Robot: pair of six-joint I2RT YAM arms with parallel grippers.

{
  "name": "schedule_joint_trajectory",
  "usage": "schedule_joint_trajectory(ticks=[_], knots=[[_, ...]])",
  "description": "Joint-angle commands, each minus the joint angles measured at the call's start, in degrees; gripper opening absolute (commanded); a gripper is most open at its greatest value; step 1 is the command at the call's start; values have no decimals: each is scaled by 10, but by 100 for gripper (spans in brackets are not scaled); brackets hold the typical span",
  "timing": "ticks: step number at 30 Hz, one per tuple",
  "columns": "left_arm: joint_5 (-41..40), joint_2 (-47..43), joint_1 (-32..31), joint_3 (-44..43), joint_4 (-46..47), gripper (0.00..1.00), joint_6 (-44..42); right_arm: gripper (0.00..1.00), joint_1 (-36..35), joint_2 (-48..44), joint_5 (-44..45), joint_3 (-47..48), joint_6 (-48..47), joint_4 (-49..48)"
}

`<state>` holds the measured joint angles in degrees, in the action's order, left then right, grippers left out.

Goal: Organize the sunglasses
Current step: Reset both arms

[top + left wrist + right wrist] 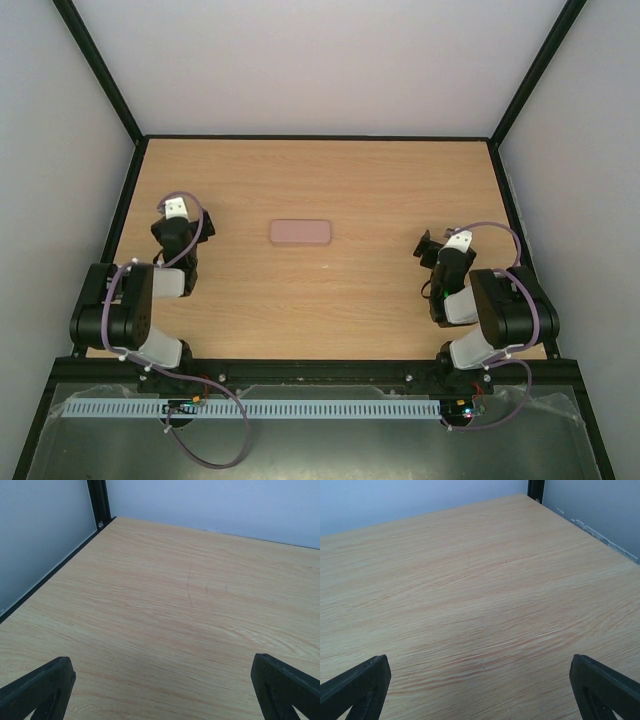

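Top external: organizing looks finished, both arms folded near.
The left fingers (42, 687), 9 o'clock of the case (300, 232), are spread and empty; sunglasses unseen, probably inside this closed case; the right fingers (360, 685), 3 o'clock, spread and empty. Next: nothing to grasp.

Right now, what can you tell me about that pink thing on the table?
It is a small pinkish case, a rectangle with rounded corners and a smooth, plain top. It lies flat on the wooden table, a little left of the middle, long side running left to right. It looks shut, though no seam shows. Only the table touches it.
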<state>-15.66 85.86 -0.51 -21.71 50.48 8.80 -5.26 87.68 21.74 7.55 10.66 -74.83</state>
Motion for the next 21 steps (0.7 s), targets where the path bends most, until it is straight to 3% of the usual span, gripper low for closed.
schedule_joint_trajectory(ticks=[1, 3, 5, 7, 9, 21], knots=[[2, 14, -15, -1, 76, 99, -39, 99, 2, 14, -1, 18, -14, -76], [-11, 12, -24, 6, 94, 99, -44, 99, 2, -4, 5, 46, -2, 9], [-13, 15, -26, 4, 94, 99, -44, 99, 2, 12, 6, 35, -8, -39], [-12, 16, -25, 2, 89, 99, -42, 98, 2, -3, 4, 43, -2, 4], [-11, 15, -24, 3, 90, 99, -42, 99, 2, 6, 3, 34, -9, -31], [-11, 11, -24, 8, 95, 99, -42, 99, 2, 2, 0, 39, -9, -14]])
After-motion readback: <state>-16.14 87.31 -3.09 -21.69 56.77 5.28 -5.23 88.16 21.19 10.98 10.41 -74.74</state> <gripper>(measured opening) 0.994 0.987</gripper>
